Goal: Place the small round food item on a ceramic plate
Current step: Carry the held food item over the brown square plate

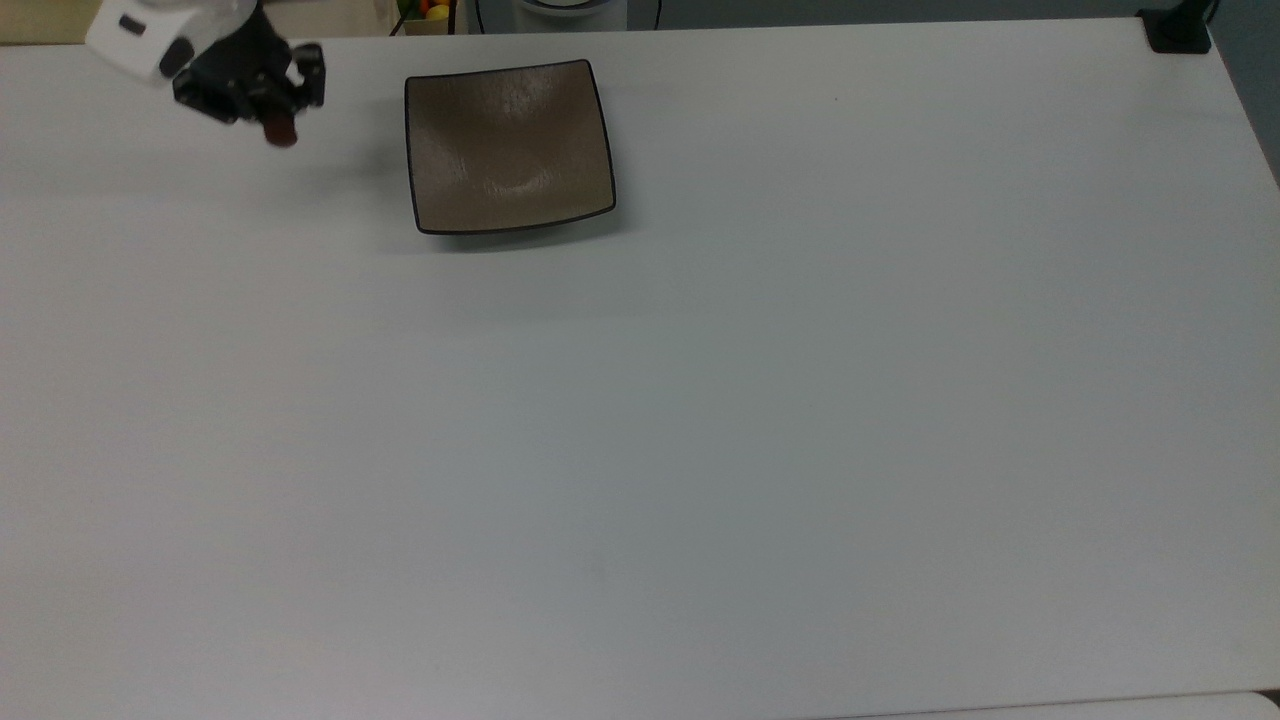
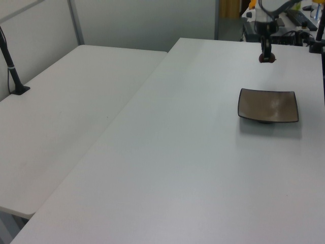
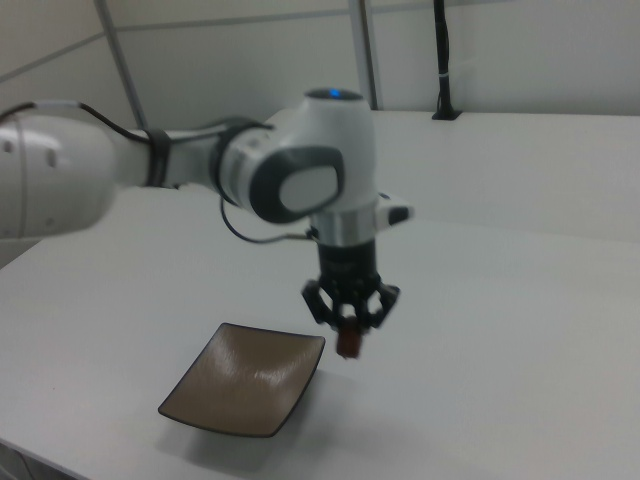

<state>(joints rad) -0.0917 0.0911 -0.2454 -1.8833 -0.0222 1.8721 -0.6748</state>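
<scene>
In the top view, at the far left, the claw (image 1: 268, 112) is black, made of small jointed metal parts, and it sits under a smooth white wrist housing. Its two fingers are clamped on the small round food item (image 1: 281, 133), a tiny stubby chunk, dark reddish-brown and a little glossy, which sticks out below the fingertips. The item is held above the bench (image 1: 700, 420), not touching it; a soft shadow lies on the surface under it. The bench is wide, flat, matte and pale grey-white.

To the right of the claw in the top view, apart from it, stands the ceramic plate (image 1: 509, 146). It is square, beige-brown, with a thin dark rim, corners that turn up, and a shallow sunken centre with fine streaked texture and a soft shine. Nothing lies in it.

In the right view, the arm (image 3: 300, 180) comes from the right view's left, thick and rounded, white with grey panels, and bends so that the wrist points straight down. The claw (image 3: 350, 335) hangs vertical with the food item (image 3: 349, 343) at its tip, above the bench and just beside the right edge of the plate (image 3: 245, 392)
</scene>
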